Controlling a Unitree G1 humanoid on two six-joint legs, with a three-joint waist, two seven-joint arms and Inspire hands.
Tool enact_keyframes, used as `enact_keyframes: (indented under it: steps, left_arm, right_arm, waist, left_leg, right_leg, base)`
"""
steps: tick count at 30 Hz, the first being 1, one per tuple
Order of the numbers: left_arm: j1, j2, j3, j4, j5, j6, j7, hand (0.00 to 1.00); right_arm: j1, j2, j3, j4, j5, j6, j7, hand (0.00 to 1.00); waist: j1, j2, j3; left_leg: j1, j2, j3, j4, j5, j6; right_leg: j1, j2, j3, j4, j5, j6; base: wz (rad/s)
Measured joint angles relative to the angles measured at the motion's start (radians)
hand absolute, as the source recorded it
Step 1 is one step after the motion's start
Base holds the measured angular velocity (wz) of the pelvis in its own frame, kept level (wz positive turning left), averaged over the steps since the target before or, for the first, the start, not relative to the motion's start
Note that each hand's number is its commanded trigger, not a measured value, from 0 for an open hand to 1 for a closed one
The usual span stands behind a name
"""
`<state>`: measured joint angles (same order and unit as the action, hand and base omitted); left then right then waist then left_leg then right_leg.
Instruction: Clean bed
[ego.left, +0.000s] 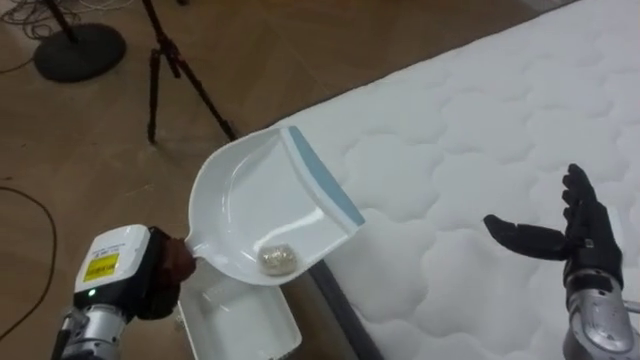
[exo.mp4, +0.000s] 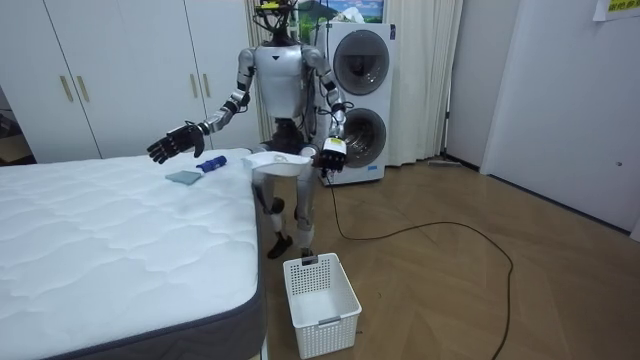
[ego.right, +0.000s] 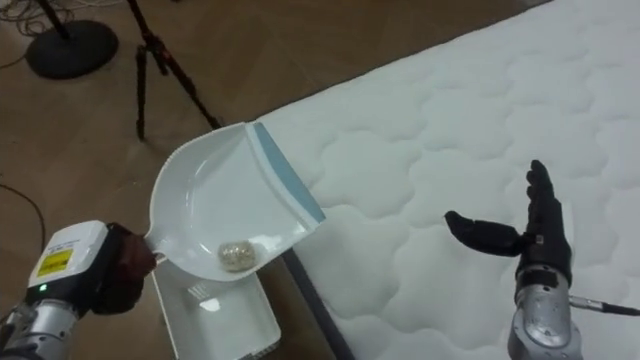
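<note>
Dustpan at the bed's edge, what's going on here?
The robot stands beside the mattress, its left hand gripping a white dustpan with a small crumpled scrap lying in it. The dustpan hangs at the mattress edge; a white basket stands on the floor beside the bed. Its right hand is open above the mattress.

Lump (ego.left: 278, 259) in dustpan (ego.left: 250, 205) — basket (ego.left: 240, 328) below, bed (ego.left: 480, 150) right.
</note>
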<state>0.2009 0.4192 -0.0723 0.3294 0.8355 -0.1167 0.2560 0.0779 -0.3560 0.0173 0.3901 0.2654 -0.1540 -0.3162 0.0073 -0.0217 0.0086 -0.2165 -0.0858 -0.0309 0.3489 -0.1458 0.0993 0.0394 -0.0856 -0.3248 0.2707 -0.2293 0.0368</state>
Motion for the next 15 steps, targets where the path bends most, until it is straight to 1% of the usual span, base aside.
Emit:
enact_keyframes:
  steps: [1,2,3,4,5,6,7,8,9,10,12,13,15]
  left_arm:
    - [-0.006,0.000,0.000,0.001,0.001,0.000,-0.012,1.00]
    - [-0.014,0.000,-0.004,0.003,0.000,0.000,-0.019,1.00]
    - [-0.016,0.001,-0.006,0.004,-0.001,-0.001,-0.020,1.00]
    - [-0.023,0.002,-0.007,0.006,-0.003,-0.001,-0.022,1.00]
    - [-0.029,0.002,-0.008,0.007,-0.003,-0.001,-0.023,1.00]
    - [-0.032,0.003,-0.008,0.008,-0.003,-0.001,-0.024,1.00]
    - [-0.039,0.004,-0.008,0.008,-0.003,-0.002,-0.026,1.00]
    - [-0.043,-0.004,-0.009,0.010,-0.002,-0.003,-0.031,1.00]
    - [-0.043,-0.009,-0.009,0.009,-0.002,-0.005,-0.031,1.00]
    - [-0.047,-0.010,-0.009,0.009,-0.001,-0.014,-0.032,1.00]
    - [-0.054,-0.010,-0.008,0.009,0.002,-0.021,-0.032,1.00]
    - [-0.054,-0.010,-0.008,0.009,0.001,-0.020,-0.033,1.00]
    - [-0.054,-0.011,-0.008,0.009,0.003,-0.019,-0.033,1.00]
  right_arm:
    - [0.001,0.000,0.000,0.000,-0.003,0.000,0.001,0.00]
    - [0.002,0.000,0.000,0.000,-0.002,0.001,-0.001,0.00]
    - [0.003,0.001,0.000,0.000,-0.002,0.001,0.000,0.00]
    - [0.002,0.001,0.000,0.000,-0.002,0.001,-0.001,0.00]
    - [0.002,0.002,0.001,0.000,-0.002,0.000,-0.001,0.00]
    - [0.002,0.003,0.001,0.000,-0.003,0.000,-0.003,0.00]
    - [0.000,0.004,0.001,0.000,-0.006,0.000,-0.012,0.00]
    - [-0.002,0.003,0.001,0.000,-0.016,0.000,-0.024,0.00]
    - [-0.006,0.003,0.001,0.000,-0.024,-0.002,-0.030,0.00]
    - [-0.021,0.004,0.002,0.000,-0.035,-0.002,-0.033,0.00]
    - [-0.023,0.005,0.002,0.000,-0.036,-0.007,-0.029,0.00]
    - [-0.025,0.005,0.002,0.000,-0.035,-0.009,-0.029,0.00]
    - [-0.036,0.005,0.003,0.000,-0.036,-0.009,-0.029,0.00]
  waist:
    - [-0.004,0.005,0.0023]
    - [-0.011,0.009,0.0054]
    - [-0.012,0.010,0.0051]
    - [-0.014,0.013,0.0072]
    - [-0.012,0.019,0.0108]
    - [-0.012,0.020,0.0112]
    - [-0.012,0.013,0.0094]
    - [-0.021,0.019,0.0067]
    - [-0.020,0.020,0.0041]
    - [-0.007,0.027,0.0038]
    - [0.005,0.027,0.0041]
    - [0.012,0.021,0.0050]
    - [0.022,0.010,0.0113]
  left_leg:
    - [0.003,-0.010,-0.029,0.000,0.000,0.001]
    - [0.004,-0.017,-0.058,0.000,0.003,0.000]
    - [0.004,-0.020,-0.071,-0.001,0.003,0.000]
    - [0.004,-0.034,-0.117,-0.005,0.006,0.003]
    - [0.003,-0.035,-0.144,-0.009,0.015,0.001]
    - [0.003,-0.037,-0.153,-0.012,0.021,-0.002]
    - [0.001,-0.052,-0.169,-0.010,0.030,-0.007]
    - [0.002,-0.062,-0.183,-0.004,0.033,-0.004]
    - [0.000,-0.063,-0.182,-0.004,0.033,-0.004]
    - [-0.006,-0.065,-0.181,-0.005,0.033,-0.008]
    - [-0.011,-0.067,-0.185,-0.006,0.036,-0.007]
    - [-0.014,-0.068,-0.190,-0.005,0.038,-0.005]
    - [-0.019,-0.069,-0.191,-0.003,0.039,-0.003]
  right_leg:
    - [-0.012,-0.001,0.023,0.029,0.000,0.000]
    - [-0.030,0.000,0.057,0.060,-0.003,0.000]
    - [-0.040,0.003,0.085,0.068,-0.009,0.002]
    - [-0.064,0.018,0.143,0.066,-0.019,-0.004]
    - [-0.098,0.033,0.184,0.046,-0.016,-0.006]
    - [-0.115,0.038,0.193,0.033,-0.011,-0.003]
    - [-0.144,0.038,0.202,0.011,0.044,-0.001]
    - [-0.145,0.036,0.199,0.020,0.064,-0.015]
    - [-0.144,0.037,0.200,0.019,0.064,-0.015]
    - [-0.144,0.036,0.194,0.019,0.060,-0.015]
    - [-0.142,0.034,0.184,0.018,0.059,-0.014]
    - [-0.141,0.033,0.181,0.019,0.058,-0.013]
    - [-0.141,0.032,0.179,0.018,0.058,-0.012]
  base:
    - [0.50]
    - [0.57]
    - [0.58]
    - [0.51]
    - [0.52]
    - [0.57]
    - [0.75]
    - [0.61]
    - [0.39]
    - [0.12]
    - [0.18]
    - [0.11]
    - [0.06]
